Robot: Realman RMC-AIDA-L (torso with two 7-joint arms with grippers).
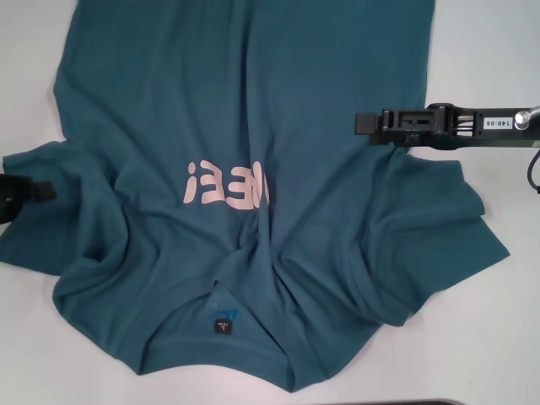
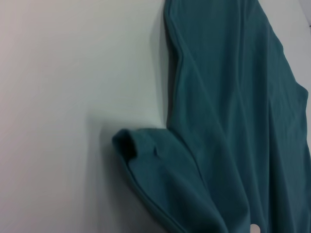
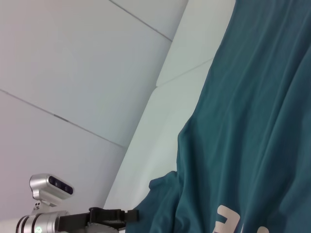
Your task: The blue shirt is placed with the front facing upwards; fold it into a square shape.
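Blue shirt lies front up on the white surface, collar nearest the robot, body running away from it past the far edge of the head view. Cloth is rumpled around the collar and both sleeves. Small dark neck label sits just inside the collar; pale pink lettering is just beyond it, reading upside down from the head.

Left tool is at the tip of the shirt's left sleeve, mostly cut off at the frame edge. Its fingers are half open and closing; can't tell whether it has cloth. Left wrist view adds what the head view lacks: the sleeve end is curled over at its hem, lying on the bare surface, with the shirt's side edge running off beside it.

Right tool sits level above the shirt's right side, beyond the right sleeve, pointing toward the lettering. Can't tell its finger spread. Right wrist view shows the lettering's edge, the left sleeve, and the left tool at that sleeve from the opposite side.
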